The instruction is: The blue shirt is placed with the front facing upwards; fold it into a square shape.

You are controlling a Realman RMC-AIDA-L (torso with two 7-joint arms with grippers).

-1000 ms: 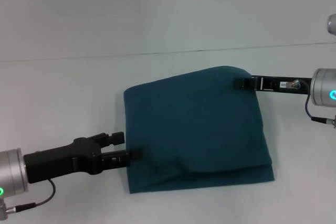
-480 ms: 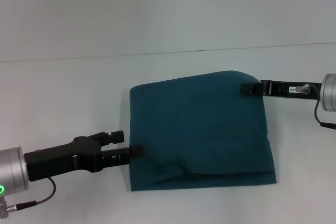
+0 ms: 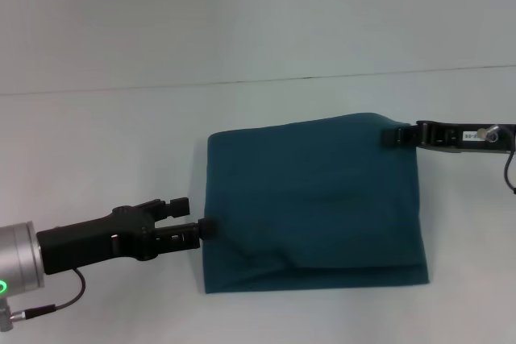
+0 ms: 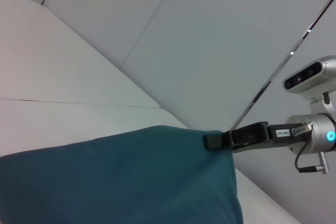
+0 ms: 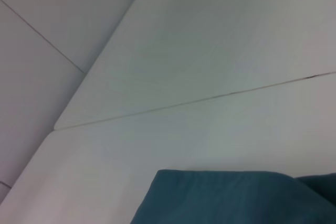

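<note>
The blue shirt (image 3: 314, 199) lies folded, soft and limp; left gripper (image 3: 203, 229) is open at its near-left edge, right gripper (image 3: 393, 135) clamps its far-right corner; hems look best for gripping.

Matt, soft cloth blue shirt (image 3: 314, 203) lies on a smooth white table (image 3: 97, 142)
</note>
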